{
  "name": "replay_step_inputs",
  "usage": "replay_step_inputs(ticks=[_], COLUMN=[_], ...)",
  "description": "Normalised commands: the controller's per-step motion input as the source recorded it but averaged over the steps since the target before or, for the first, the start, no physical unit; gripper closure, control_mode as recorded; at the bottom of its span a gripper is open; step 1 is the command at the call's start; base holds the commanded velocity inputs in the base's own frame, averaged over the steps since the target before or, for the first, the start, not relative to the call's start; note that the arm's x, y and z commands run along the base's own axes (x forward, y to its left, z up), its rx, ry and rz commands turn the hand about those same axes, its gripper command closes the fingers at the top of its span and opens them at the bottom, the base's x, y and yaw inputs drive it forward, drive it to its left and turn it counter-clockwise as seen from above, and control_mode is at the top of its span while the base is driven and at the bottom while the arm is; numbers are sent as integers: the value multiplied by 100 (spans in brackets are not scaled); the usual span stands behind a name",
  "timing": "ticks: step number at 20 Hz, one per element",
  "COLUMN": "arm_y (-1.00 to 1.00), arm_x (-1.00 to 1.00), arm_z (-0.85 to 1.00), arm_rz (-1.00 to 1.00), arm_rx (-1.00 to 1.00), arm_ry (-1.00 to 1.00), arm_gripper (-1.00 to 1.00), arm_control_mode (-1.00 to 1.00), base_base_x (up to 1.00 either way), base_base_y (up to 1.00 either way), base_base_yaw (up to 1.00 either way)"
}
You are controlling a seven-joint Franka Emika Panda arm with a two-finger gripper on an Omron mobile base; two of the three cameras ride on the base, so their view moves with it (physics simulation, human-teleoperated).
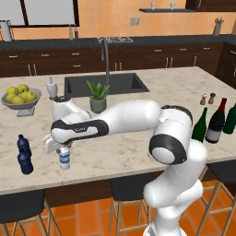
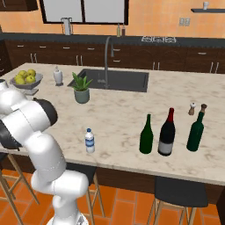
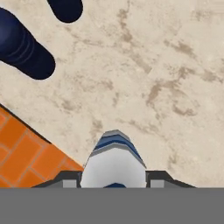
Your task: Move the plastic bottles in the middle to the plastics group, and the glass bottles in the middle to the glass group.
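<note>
My gripper [image 1: 61,149] is shut on a small clear plastic bottle [image 1: 64,159] with a blue cap, near the counter's front left edge. In the hand view the bottle [image 3: 113,159] fills the gap between the fingers of the gripper [image 3: 113,183]. Whether its base touches the counter I cannot tell. The two navy bottles of the plastics group [image 1: 24,154] stand just to its left, also seen from above [image 3: 26,52]. A second clear plastic bottle [image 2: 89,140] stands alone mid-counter. At the right stand a green glass bottle [image 2: 146,135], a near-black red-topped one [image 2: 167,133] and another green one [image 2: 195,132].
A potted plant [image 1: 97,96] stands in front of the sink [image 1: 106,83]. A fruit bowl [image 1: 20,98] and a white dispenser [image 1: 52,87] sit at back left, pepper shakers [image 1: 207,98] at the right. The counter's front edge [image 3: 39,135] runs close by the held bottle, and stools [image 1: 20,207] stand below it.
</note>
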Motion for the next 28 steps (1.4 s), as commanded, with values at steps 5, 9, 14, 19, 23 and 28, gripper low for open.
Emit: replay_step_inputs(ticks=[5,9,14,19,23,28], arm_y=[64,17,0,36,40,42], arm_x=[10,43,64,61,29,17], arm_z=[0,0,0,0,-5,-15], arm_rz=[3,0,-3,-2,0,0], arm_rx=[0,0,0,0,0,1], arm_ry=[0,0,0,0,0,0], arm_gripper=[100,100,100,100,100,100], arm_control_mode=[-100,-100,-100,-100,-100,-100], base_base_x=[0,0,0,0,0,0], base_base_y=[0,0,0,0,0,0], base_base_yaw=[0,0,0,0,0,0])
